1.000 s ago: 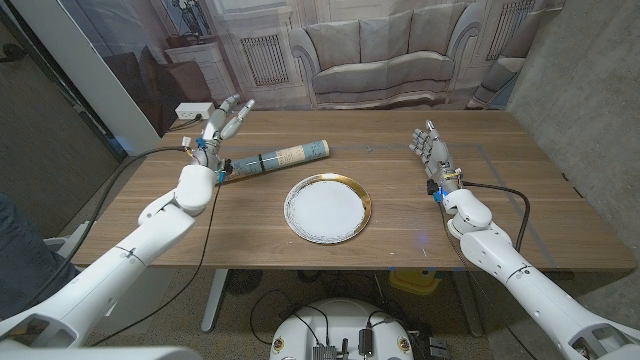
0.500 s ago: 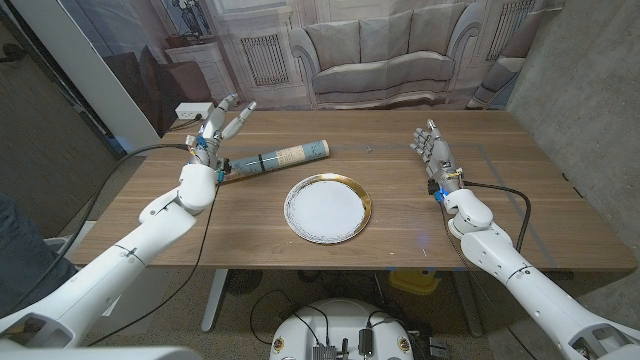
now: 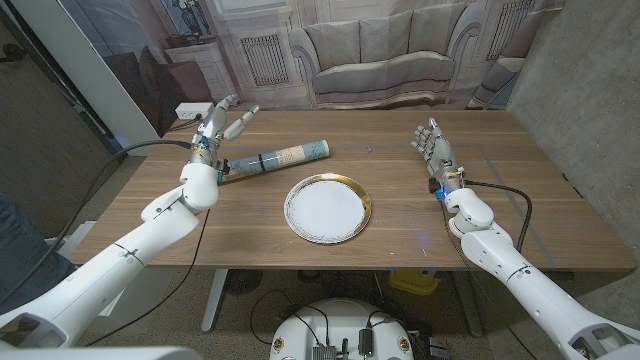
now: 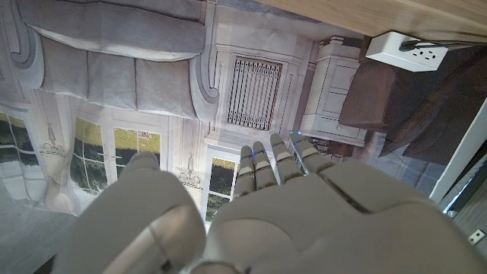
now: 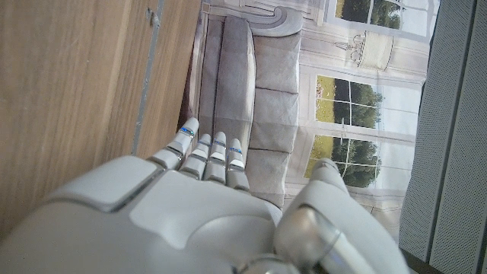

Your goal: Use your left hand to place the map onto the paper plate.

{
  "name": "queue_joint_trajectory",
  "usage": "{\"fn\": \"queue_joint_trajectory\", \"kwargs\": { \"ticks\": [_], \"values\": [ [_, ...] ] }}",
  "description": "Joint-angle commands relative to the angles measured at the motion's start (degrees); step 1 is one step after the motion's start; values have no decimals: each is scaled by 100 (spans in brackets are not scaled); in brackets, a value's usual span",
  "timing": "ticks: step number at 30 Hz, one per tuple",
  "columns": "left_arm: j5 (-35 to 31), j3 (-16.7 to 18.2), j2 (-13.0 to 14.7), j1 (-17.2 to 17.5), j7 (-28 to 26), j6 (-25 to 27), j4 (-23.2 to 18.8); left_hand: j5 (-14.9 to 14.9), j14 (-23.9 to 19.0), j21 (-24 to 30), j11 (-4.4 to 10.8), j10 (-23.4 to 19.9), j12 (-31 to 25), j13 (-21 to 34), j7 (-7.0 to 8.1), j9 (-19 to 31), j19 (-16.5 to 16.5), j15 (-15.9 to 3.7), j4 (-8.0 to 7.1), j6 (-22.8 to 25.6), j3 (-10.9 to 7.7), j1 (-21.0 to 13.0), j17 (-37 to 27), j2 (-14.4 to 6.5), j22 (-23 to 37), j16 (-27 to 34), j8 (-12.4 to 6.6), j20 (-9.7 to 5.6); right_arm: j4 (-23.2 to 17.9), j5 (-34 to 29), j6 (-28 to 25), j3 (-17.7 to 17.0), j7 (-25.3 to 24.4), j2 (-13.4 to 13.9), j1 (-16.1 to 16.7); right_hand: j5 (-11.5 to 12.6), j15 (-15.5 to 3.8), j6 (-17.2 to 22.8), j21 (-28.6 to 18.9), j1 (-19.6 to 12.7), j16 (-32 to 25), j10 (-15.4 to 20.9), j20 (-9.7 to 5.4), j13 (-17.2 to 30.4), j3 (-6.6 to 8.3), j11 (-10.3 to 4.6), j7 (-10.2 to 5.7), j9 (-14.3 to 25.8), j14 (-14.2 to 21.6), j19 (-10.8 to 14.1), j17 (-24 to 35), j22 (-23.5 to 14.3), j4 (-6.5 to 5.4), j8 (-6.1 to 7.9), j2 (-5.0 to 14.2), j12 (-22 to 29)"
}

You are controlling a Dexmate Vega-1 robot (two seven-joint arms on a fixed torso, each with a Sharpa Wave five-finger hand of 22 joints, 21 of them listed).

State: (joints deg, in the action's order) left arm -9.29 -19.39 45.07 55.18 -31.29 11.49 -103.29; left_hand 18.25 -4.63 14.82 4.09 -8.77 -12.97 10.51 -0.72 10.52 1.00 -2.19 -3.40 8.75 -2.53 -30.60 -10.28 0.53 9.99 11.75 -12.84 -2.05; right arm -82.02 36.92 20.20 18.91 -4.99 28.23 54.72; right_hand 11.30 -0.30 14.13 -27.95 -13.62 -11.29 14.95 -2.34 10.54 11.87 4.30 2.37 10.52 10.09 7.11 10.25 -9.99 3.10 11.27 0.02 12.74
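Both hands are open and empty: left hand (image 3: 222,124) near the rolled map (image 3: 277,157), likely light, roll-prone, best gripped mid-tube; right hand (image 3: 435,150) idle.

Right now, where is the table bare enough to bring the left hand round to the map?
Bare wood lies between the paper plate and the right hand, and along the near edge in front of the plate. It is tighter around the left hand, raised with fingers apart by the map, which lies close behind the plate.
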Motion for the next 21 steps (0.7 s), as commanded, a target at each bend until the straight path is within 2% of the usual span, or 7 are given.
{"fn": "queue_joint_trajectory", "kwargs": {
  "ticks": [1, 6, 21],
  "values": [
    [-328, -84, 86, -15, -97, 374, -149, 52, -39, -23, 11, -52, 12, 36, 2, 23, -1, -85, 29, 70, 22, -72, -19, 0, 25, -25, -3, -295, 25, 46, 94, -27, 62, -36, -22, -27, 0, 53, 33, -32, -15, 73, -192, 13, 8, 13, -1, 33, 74, 66, 33, -10, 25, 47, 29, 25],
    [-472, -135, 139, -53, -50, 610, -233, 61, -49, -35, 16, -65, 14, 36, 9, 23, -6, -93, 34, 95, 23, -84, -19, -3, 26, -27, -6, -297, -24, 32, 125, -37, 34, -37, 10, -29, 1, 56, 41, -36, -13, 78, -196, 13, 9, 7, -6, 33, 76, 76, 33, -11, 29, 45, 34, 24],
    [-664, -386, 182, -334, 207, 689, -91, 95, -84, -56, 40, -119, 19, 37, 26, 24, 30, -109, 51, 141, 32, -124, -21, -10, 27, -31, 1, -303, -103, 65, 151, -94, 13, 13, 150, -36, 5, 70, 73, -29, -9, 79, -194, 14, 1, 3, -8, 34, 79, 92, 37, -11, 33, 41, 35, 17]
  ]
}}
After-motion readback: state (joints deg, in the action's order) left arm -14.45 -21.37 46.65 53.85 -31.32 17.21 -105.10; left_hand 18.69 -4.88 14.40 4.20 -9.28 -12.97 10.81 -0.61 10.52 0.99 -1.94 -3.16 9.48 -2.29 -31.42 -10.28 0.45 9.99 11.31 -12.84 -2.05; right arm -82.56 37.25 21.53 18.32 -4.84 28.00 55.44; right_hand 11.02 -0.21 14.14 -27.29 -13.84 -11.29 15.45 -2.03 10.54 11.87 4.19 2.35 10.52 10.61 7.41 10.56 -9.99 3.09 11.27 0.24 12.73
